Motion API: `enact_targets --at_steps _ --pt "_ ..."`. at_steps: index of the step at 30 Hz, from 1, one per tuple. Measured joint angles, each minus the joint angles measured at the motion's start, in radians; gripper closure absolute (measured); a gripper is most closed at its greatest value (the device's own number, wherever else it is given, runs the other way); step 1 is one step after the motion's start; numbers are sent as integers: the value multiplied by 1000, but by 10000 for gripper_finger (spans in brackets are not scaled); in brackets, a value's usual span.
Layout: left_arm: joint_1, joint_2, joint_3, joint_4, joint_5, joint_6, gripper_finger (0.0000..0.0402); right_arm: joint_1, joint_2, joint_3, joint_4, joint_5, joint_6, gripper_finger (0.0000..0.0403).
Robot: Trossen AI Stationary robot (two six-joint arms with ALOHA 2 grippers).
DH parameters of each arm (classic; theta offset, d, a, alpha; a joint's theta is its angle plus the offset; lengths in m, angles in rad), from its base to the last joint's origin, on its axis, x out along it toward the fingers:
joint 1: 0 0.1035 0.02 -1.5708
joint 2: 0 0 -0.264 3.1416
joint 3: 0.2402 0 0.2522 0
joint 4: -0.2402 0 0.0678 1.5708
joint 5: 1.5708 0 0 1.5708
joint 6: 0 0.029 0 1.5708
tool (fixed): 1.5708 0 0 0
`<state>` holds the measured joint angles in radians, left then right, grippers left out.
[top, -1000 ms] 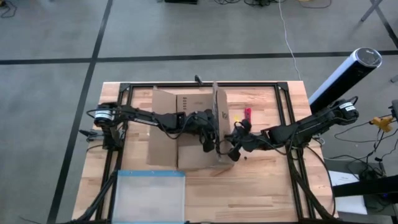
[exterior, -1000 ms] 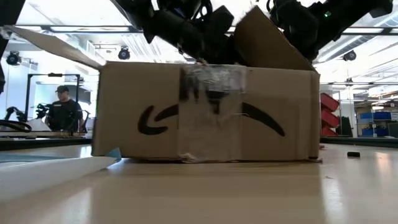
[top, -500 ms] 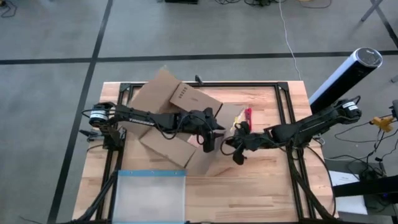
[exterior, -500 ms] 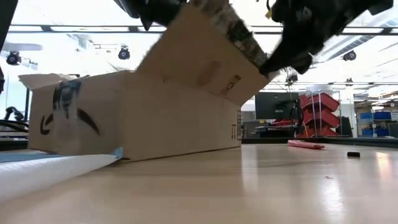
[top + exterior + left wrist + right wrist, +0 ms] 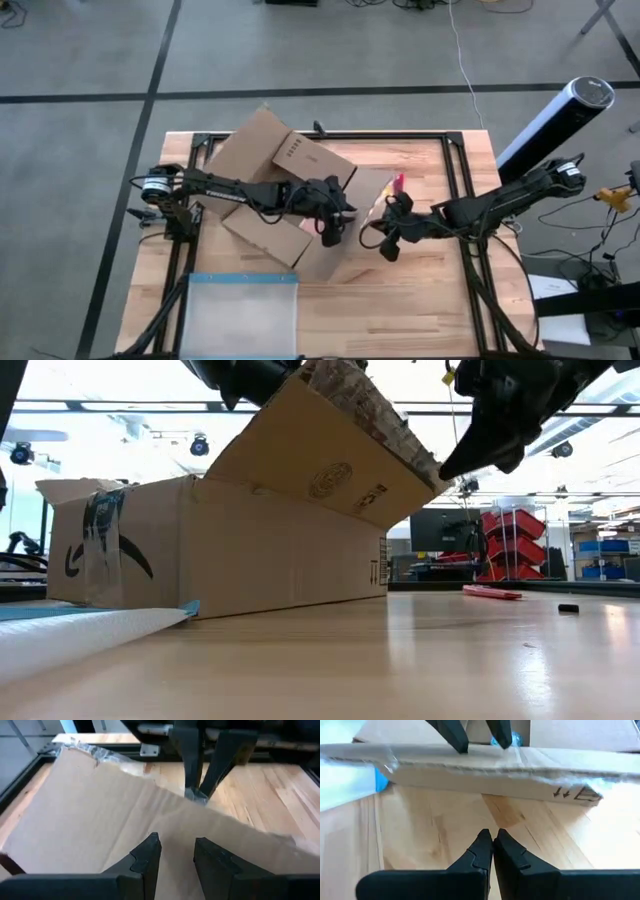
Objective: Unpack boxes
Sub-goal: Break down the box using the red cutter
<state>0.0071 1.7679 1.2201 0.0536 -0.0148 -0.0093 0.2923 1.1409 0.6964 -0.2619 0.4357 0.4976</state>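
Observation:
The brown cardboard box (image 5: 270,185) sits on its base, turned askew at the table's left middle. Its right flap (image 5: 330,455) slants up and out toward the table's right. My left gripper (image 5: 335,218) is open over that flap near its free edge (image 5: 165,800). My right gripper (image 5: 388,240) is shut just right of the flap and clear of it; in the right wrist view it (image 5: 493,837) sits below the flap's edge (image 5: 485,762) with bare wood between. My left gripper reaches the flap from the table's left, its open fingers (image 5: 147,857) standing over the flap's inner face (image 5: 100,820). Whether the fingertips touch the cardboard, I cannot tell.
A small red tool (image 5: 397,183) lies on the wood right of the box. A clear pouch with a blue edge (image 5: 240,315) lies at the near left. A black frame rail (image 5: 460,190) borders the work area. A small dark bit (image 5: 568,608) lies far right.
The box has turned about on the table and now stands askew. Its right flap, upright a second ago, has tipped outward toward the table's right. My right gripper has backed off a little toward the right edge, away from the flap.

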Motion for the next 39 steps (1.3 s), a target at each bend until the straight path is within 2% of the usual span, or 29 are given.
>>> enact_targets --at_steps 9,15,24,31,34,39 --pt "-5 30 -2 -65 80 -5 312 5 -2 -1 58 17 -38 403" --pt "-5 50 -1 -76 84 -11 315 5 46 -2 118 13 -53 403" --pt "-6 68 -3 -244 83 -29 304 2 93 1 186 24 -99 403" --pt "-6 57 -4 -201 72 -5 297 2 93 4 204 24 -107 403" --pt "-5 50 -4 -134 153 -2 295 2 95 3 200 21 -116 403" --pt "-7 50 -4 -79 393 19 292 2 95 3 198 21 -118 403"
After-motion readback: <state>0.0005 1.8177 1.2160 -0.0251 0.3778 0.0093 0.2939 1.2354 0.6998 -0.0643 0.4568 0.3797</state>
